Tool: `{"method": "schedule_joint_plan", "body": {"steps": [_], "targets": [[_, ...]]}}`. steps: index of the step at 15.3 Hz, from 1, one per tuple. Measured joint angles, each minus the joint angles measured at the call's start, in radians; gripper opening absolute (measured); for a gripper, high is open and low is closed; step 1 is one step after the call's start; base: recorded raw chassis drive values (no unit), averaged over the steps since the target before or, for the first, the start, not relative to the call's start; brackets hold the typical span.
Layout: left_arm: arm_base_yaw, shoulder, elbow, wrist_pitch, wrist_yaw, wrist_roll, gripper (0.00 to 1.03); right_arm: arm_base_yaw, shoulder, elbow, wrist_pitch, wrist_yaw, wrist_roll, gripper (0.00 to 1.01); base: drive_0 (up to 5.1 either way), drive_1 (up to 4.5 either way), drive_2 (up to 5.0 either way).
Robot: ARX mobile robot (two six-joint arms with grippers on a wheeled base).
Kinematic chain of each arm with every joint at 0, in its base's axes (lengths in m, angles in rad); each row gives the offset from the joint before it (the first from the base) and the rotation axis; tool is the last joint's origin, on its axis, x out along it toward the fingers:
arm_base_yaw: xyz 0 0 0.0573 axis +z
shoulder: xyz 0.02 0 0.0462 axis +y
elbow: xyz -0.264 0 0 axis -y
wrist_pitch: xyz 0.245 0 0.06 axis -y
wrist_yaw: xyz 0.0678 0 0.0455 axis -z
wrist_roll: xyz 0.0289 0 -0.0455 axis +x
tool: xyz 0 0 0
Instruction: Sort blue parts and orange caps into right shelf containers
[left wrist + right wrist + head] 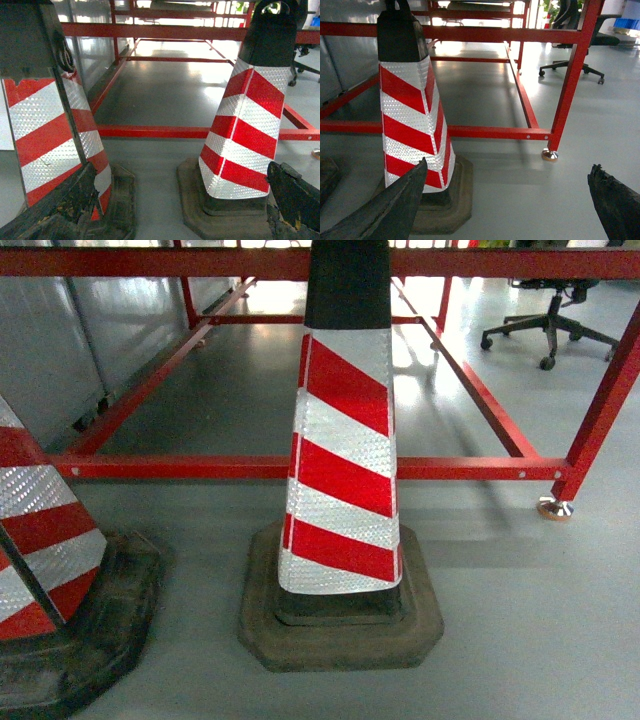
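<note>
Cones stand before you: one striped cone [40, 570] at far left, a second cone [345, 455] in the middle on its dark base, both on the grey floor [520, 620] before the red frame [300, 468]. Your left hand [175, 212] and right hand [515, 205] both gape wide, holding nothing. You see no orange caps; an office chair [550, 320] and something blue sit far right.
</note>
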Motion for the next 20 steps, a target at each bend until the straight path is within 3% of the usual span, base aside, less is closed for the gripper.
{"method": "schedule_joint_plan", "body": {"steps": [20], "targets": [[0.0, 0.0, 0.0, -0.003, -0.002, 0.0, 0.98, 0.0, 0.0, 0.0, -0.002, 0.0, 0.0, 0.98, 0.1, 0.14, 0.1]]}}
